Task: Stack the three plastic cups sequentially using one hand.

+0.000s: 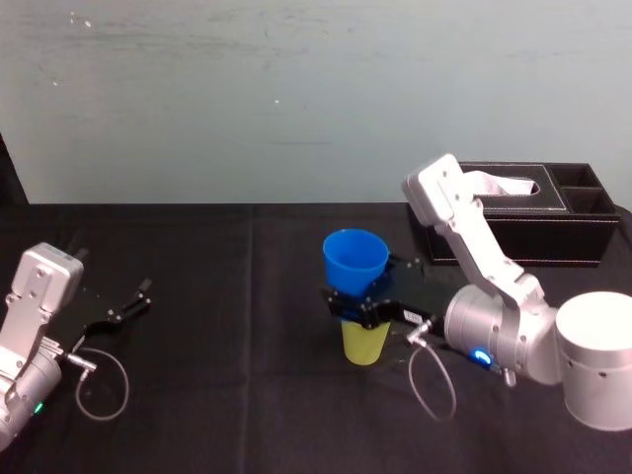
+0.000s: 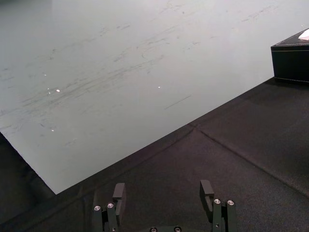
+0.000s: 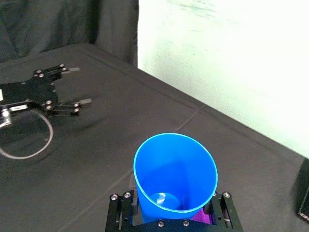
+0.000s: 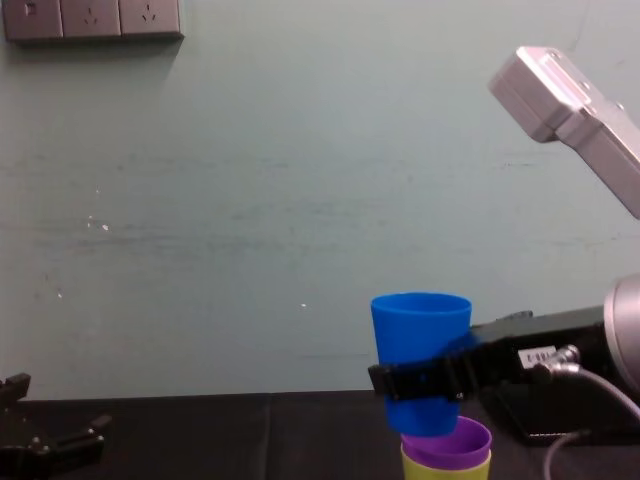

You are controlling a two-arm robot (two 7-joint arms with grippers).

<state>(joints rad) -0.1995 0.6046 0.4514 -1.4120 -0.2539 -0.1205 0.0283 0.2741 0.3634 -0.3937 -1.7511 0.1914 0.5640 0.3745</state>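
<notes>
My right gripper (image 1: 348, 306) is shut on the blue cup (image 1: 355, 259), its jaws clamping the cup's lower half from both sides (image 3: 175, 169). In the chest view the blue cup (image 4: 420, 335) hangs slightly tilted, and its base reaches the mouth of the purple cup (image 4: 447, 443). The purple cup sits nested in the lime-green cup (image 1: 365, 343), which stands on the black table near the middle. A sliver of purple (image 3: 203, 218) shows under the blue cup in the right wrist view. My left gripper (image 1: 128, 304) is held open above the table at the far left.
A black tissue box (image 1: 533, 212) stands at the back right, behind my right arm. A loose cable loop (image 1: 104, 380) lies by the left arm. The table is covered in black cloth (image 2: 231, 159), with a pale wall behind it.
</notes>
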